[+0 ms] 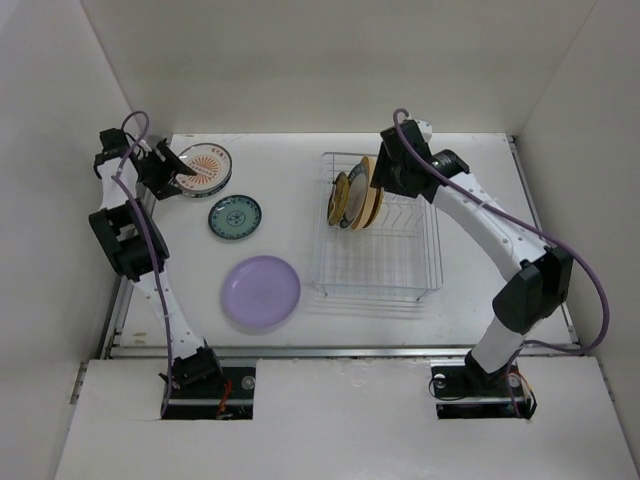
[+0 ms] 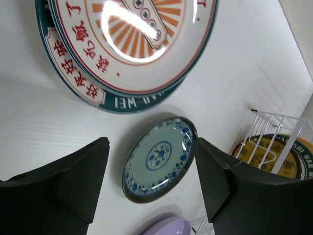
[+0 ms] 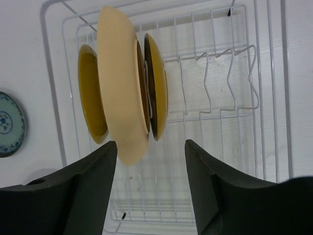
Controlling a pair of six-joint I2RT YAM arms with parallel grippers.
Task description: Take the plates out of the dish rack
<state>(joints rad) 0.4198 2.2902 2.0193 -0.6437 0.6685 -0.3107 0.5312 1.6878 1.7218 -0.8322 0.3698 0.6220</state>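
Observation:
The wire dish rack (image 1: 400, 262) holds at least four upright plates at its far left end, among them a large pale yellow plate (image 3: 122, 83) between two brown-and-yellow plates (image 3: 92, 95) (image 3: 157, 88). My right gripper (image 1: 384, 178) is open just above them; in the right wrist view the gripper (image 3: 150, 166) is empty, with the jaws to either side of the plates' edges. On the table lie a white sunburst plate (image 1: 207, 166), a small teal patterned plate (image 1: 235, 217) and a lavender plate (image 1: 261, 292). My left gripper (image 1: 178, 172) hovers open and empty over the sunburst plate's edge.
In the left wrist view the sunburst plate (image 2: 132, 39) rests on a second dark-rimmed plate (image 2: 142, 102), with the teal plate (image 2: 159, 159) between the fingers (image 2: 78, 181) below. White walls enclose the table on three sides.

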